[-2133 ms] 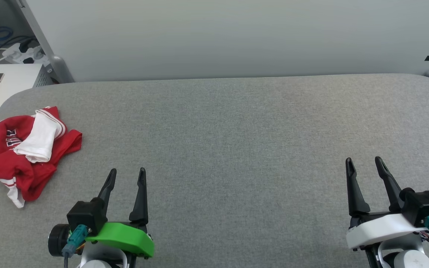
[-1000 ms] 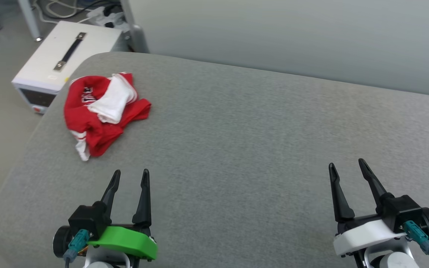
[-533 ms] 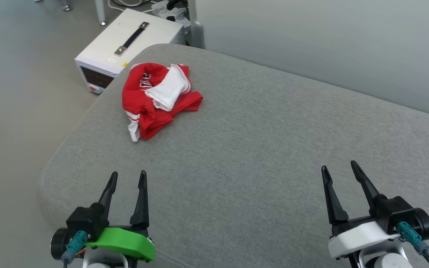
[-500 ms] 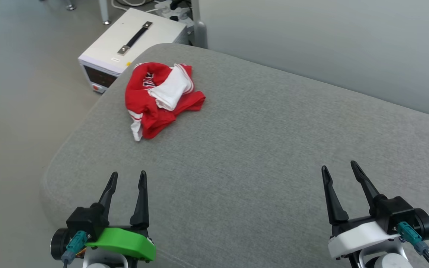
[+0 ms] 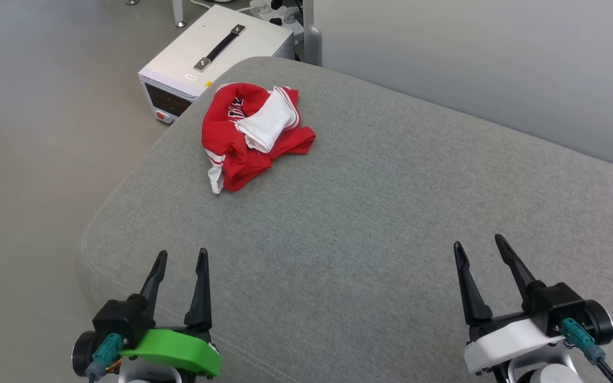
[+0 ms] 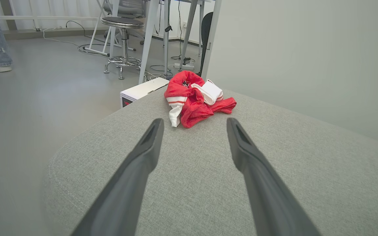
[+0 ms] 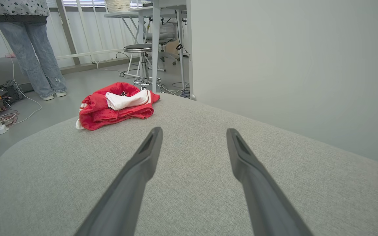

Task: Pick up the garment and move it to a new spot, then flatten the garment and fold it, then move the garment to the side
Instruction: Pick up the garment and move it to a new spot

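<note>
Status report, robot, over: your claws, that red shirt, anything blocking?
Left gripper open, empty. Right gripper open, empty. Garment crumpled, untouched, near far left corner of padded table. Nothing seen in the way.

The garment (image 5: 253,135) lies on the counter (image 5: 391,213) at its far left corner, well apart from both claws. The left claw (image 5: 182,251) hangs over the near left edge, the right claw (image 5: 477,241) over the near right. Just off the far left corner a box (image 5: 216,50) stands on the floor (image 5: 46,133). A partition (image 5: 471,64) runs behind the counter. Beyond the box stands a stool (image 6: 122,23), and a person's legs (image 7: 31,49) stand farther left.
</note>
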`<state>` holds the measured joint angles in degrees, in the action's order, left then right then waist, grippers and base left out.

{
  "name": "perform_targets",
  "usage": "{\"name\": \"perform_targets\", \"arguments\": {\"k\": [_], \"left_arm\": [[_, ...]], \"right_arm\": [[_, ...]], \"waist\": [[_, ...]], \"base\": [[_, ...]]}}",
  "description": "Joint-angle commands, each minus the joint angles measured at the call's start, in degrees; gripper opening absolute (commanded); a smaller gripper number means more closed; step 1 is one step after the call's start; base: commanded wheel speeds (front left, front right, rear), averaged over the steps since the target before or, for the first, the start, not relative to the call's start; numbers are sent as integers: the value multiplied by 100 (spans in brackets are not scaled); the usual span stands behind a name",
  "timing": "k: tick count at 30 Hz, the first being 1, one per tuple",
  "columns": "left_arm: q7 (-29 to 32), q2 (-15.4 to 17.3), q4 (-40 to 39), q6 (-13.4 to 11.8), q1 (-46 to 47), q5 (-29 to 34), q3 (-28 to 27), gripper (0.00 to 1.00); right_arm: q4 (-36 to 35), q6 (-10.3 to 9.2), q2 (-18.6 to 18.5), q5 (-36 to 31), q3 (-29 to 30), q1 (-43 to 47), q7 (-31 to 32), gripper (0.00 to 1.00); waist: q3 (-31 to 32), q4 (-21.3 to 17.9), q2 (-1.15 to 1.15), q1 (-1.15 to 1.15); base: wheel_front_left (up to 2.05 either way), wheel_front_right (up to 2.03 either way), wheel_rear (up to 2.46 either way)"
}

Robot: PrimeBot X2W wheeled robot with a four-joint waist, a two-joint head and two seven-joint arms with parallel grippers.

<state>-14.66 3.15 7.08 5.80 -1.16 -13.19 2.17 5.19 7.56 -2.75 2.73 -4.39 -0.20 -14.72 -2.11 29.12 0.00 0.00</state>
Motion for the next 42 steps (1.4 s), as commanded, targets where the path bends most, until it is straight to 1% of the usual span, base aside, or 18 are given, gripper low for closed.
{"name": "perform_targets", "arguments": {"k": [1, 4, 7, 10, 13, 17, 19, 23, 25, 29, 33, 35, 37, 42], "left_arm": [[-34, -27, 12, 9, -25, 61, 34, 100], [-34, -27, -10, 26, 118, 11, -26, 100], [-34, -23, 139, 53, 371, 67, -102, 100], [-34, 114, 491, 105, 900, 179, -32, 100], [1, 325, 1004, 133, 1582, 87, -37, 100], [548, 798, 1707, 158, 2684, -57, 71, 100], [949, 1047, 1995, 164, 3261, -242, 157, 100], [1946, 1691, 2484, 167, 4262, -887, 726, 100], [2570, 2058, 2712, 167, 4709, -1296, 1031, 100], [3355, 2721, 2888, 168, 5256, -1915, 1542, 100], [4084, 3085, 3068, 168, 5542, -2651, 1742, 100], [4388, 3258, 3095, 168, 5618, -2899, 1886, 100], [4527, 3384, 3132, 168, 5688, -3109, 1941, 100], [4730, 3488, 3387, 169, 5773, -3373, 2027, 100]], "right_arm": [[6, -8, -12, -20, -11, -10, -28, 100], [-110, -8, -12, -79, 18, -30, -28, 100], [-246, -8, -12, -211, 17, -86, -28, 100], [-449, -8, -12, -334, 49, -150, -21, 100], [-681, -8, -56, -485, 28, -233, 59, 100], [-1058, -8, -145, -564, 68, -391, 225, 100], [-1265, -8, -203, -590, 57, -499, 319, 100], [-1585, -8, -334, -613, -10, -726, 480, 100], [-1742, -8, -369, -614, -24, -836, 547, 100], [-1913, -8, -385, -609, -107, -975, 608, 100], [-1985, -8, -369, -616, -135, -1038, 618, 100], [-1993, -8, -361, -618, -149, -1060, 604, 100], [-1994, -8, -349, -619, -148, -1079, 582, 100], [-1968, -8, -322, -631, -164, -1119, 518, 100]], "waist": [[-89, -60, 0, 0], [-302, -180, 0, 0], [-595, -338, 0, 0], [-1005, -483, 0, 0], [-1383, -644, 0, 0], [-1907, -844, 0, 0], [-2180, -941, 0, 0], [-2620, -1143, 0, 0], [-2837, -1254, 0, 0], [-3109, -1482, 0, 0], [-3298, -1672, 0, 0], [-3367, -1755, 0, 0], [-3434, -1827, 0, 0], [-3550, -1948, 0, 0]], "base": [[0, 0, 0], [0, 0, 0], [0, 0, 0], [0, 0, 0], [0, 0, 0], [0, 0, 0], [0, 0, 0], [0, 0, 0], [0, 0, 0], [0, 0, 0], [0, 0, 0], [0, 0, 0], [0, 0, 0], [0, 0, 0]]}}
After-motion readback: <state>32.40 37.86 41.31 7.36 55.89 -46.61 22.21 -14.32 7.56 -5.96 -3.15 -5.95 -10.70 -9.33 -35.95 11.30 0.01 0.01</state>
